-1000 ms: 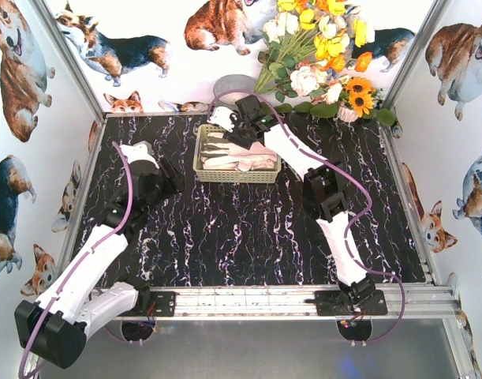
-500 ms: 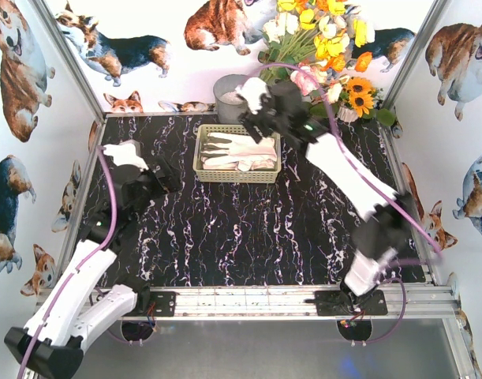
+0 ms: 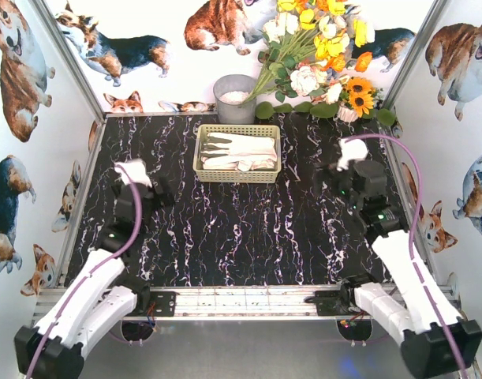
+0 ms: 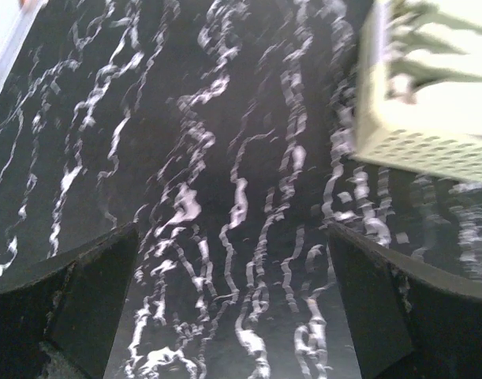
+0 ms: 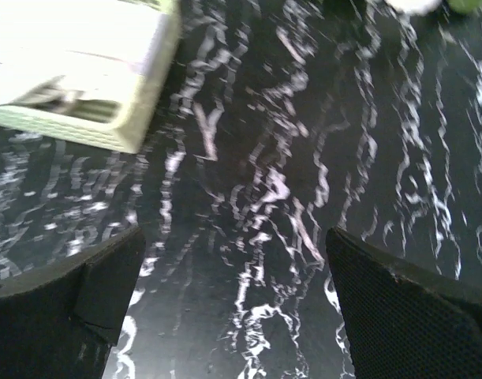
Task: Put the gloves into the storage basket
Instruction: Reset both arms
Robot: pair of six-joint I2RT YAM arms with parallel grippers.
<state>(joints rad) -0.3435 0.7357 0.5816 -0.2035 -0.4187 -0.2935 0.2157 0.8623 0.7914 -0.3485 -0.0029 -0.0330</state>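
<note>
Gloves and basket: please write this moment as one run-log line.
gloves: in storage basket | left gripper: open, empty | right gripper: open, empty | task: looks done

Count one shallow rectangular pale cream plastic basket (image 3: 237, 175) with lattice sides. You will find one pile of cream-white fabric gloves (image 3: 241, 147) with grey patches inside it; the gloves overlap, so you cannot read their exact number from the top view. Count one round grey pot (image 3: 234, 110), one bunch of yellow, white and orange flowers (image 3: 319, 43), and one black white-veined marble-pattern table (image 3: 248, 229). Count two white-and-black robot arms: one left arm (image 3: 95, 280) and one right arm (image 3: 410, 272).
</note>
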